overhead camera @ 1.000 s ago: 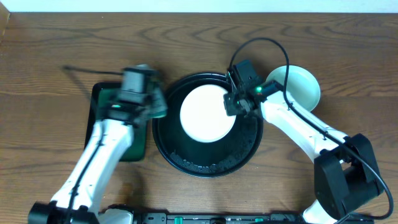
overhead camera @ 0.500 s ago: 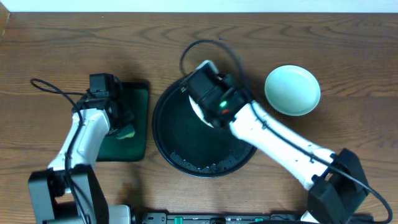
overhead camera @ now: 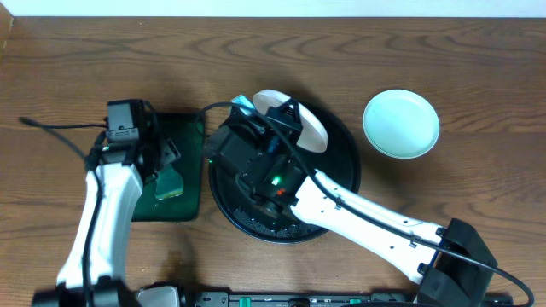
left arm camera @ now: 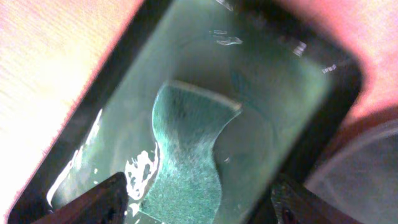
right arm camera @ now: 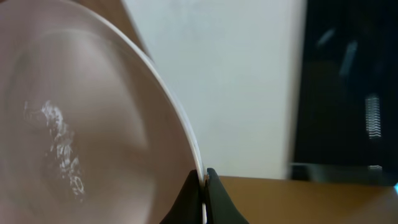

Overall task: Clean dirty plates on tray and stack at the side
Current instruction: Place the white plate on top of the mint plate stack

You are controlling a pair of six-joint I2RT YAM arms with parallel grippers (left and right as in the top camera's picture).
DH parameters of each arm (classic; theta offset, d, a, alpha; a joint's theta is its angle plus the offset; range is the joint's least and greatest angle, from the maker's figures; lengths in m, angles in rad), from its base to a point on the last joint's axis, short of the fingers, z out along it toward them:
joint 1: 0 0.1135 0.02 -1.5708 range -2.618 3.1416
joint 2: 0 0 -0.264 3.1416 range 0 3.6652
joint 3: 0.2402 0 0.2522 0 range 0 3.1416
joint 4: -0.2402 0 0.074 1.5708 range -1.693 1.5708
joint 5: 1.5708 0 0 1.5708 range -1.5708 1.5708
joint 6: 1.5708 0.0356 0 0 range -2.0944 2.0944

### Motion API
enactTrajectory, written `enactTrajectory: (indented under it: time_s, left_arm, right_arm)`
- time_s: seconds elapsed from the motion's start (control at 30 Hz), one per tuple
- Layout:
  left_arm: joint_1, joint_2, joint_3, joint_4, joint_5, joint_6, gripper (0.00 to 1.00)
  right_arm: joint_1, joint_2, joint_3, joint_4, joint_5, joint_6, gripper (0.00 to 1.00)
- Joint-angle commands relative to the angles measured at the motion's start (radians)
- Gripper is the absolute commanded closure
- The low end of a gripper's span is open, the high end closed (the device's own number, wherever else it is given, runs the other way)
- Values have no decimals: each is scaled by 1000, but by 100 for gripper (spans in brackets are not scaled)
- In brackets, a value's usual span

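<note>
White plate rim in right hand

I'm reading no text, labels, brands, numbers or signs in any of the three views; nothing legible near either hand.

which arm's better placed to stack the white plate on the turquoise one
Right. The right tool is shut on the white plate, and the turquoise plate sits on that arm's side. The left tool hangs open over the sponge, across the black tray.
</note>
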Motion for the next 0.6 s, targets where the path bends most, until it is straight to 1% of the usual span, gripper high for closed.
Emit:
enactTrajectory:
  time_s: [0.0,0.07,0.1,0.13,0.17,0.2,0.27,0.3,0.37,0.4,0.57]
  left_arm:
    - [3,-61,29,-4,-8,8,22]
    - [3,-79,29,-6,-8,8,22]
    - [3,-82,29,-8,-8,8,22]
    - [3,-84,29,-11,-8,8,22]
    - [3,-84,28,-12,-8,8,21]
    - [3,-83,27,-13,-8,8,21]
    - [3,-83,26,-24,-8,8,21]
    - [3,-83,26,-29,-8,8,21]
    - [3,-83,26,-30,-8,8,21]
    - [3,-83,26,-30,-8,8,21]
    - [3,-83,26,-30,-8,8,21]
  right_arm:
    - [19,-22,19,46,155,-190,99]
    - [23,-22,19,55,140,-173,99]
    - [23,-22,19,48,123,-132,99]
    - [19,-22,18,14,74,-49,99]
    - [12,-22,18,-45,-8,32,99]
    - [0,-22,18,-115,-134,100,99]
    - [-43,-22,18,-188,-369,208,99]
    - [-76,-22,18,-195,-430,287,99]
    - [-135,-36,23,-196,-451,405,99]
    - [-168,-47,28,-196,-487,431,99]
    - [-410,-135,49,-233,-843,530,99]
